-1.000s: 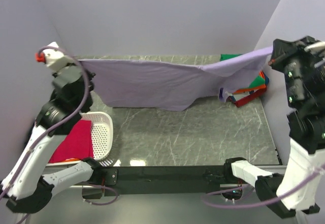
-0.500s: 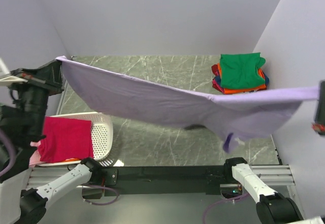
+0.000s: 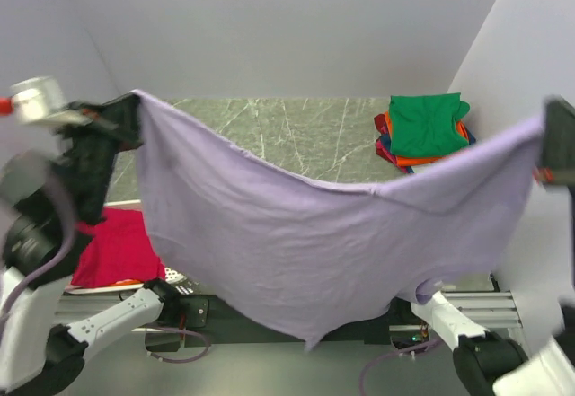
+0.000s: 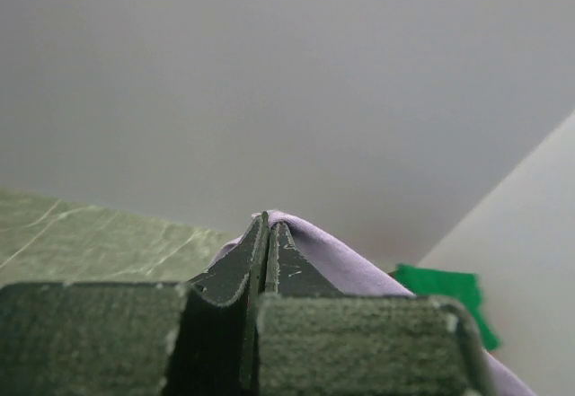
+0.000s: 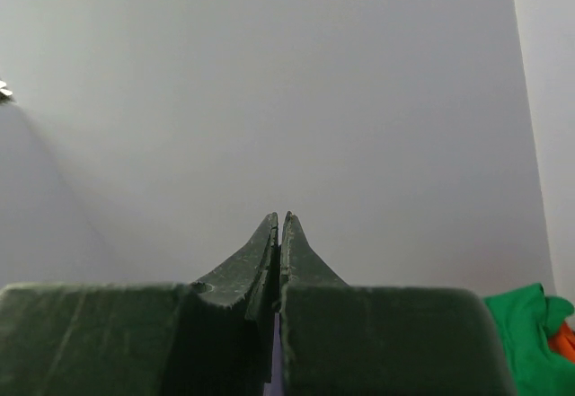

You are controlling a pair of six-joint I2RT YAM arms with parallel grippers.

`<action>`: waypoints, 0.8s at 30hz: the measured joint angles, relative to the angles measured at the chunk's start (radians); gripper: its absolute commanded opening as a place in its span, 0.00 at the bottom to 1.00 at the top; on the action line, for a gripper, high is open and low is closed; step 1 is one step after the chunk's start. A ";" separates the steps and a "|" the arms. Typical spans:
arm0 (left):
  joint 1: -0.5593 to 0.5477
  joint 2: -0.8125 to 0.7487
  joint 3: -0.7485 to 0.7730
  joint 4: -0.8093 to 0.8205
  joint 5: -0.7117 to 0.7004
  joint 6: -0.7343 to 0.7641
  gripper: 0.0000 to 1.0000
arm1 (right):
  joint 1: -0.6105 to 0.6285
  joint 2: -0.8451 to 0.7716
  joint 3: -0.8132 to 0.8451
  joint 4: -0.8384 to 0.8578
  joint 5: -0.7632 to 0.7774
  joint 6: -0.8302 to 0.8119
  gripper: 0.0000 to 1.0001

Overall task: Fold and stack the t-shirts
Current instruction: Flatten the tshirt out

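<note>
A lavender t-shirt [image 3: 305, 234] hangs stretched in the air between both arms, sagging toward the near edge. My left gripper [image 3: 135, 101] is shut on its left corner, high at the left. In the left wrist view the purple cloth [image 4: 337, 257] wraps over the closed left gripper [image 4: 268, 221]. My right gripper [image 3: 545, 131] is shut on the shirt's right corner at the right edge; the right wrist view shows the right gripper [image 5: 280, 221] pressed together with a sliver of purple low between the fingers. A stack of folded t-shirts [image 3: 427, 128], green on top, lies at the back right.
A white perforated basket [image 3: 175, 275] at the near left holds a magenta-red shirt [image 3: 117, 248], partly hidden by the hanging cloth. Grey walls close in the left, back and right. The marble table [image 3: 296, 131] shows behind the shirt.
Both grippers pulled toward the near side and rose with the lavender shirt. It went from hanging at the back of the table to spread wide and hanging over the front edge.
</note>
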 measured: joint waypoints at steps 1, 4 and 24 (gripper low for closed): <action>0.000 0.031 -0.012 0.011 -0.013 0.003 0.01 | 0.000 0.023 -0.008 0.009 0.003 -0.002 0.00; 0.010 0.175 -0.039 0.059 -0.061 0.031 0.01 | 0.000 0.164 -0.053 0.064 0.015 -0.007 0.00; 0.238 0.554 0.273 0.123 0.112 0.154 0.01 | -0.004 0.616 0.074 0.127 -0.041 -0.007 0.00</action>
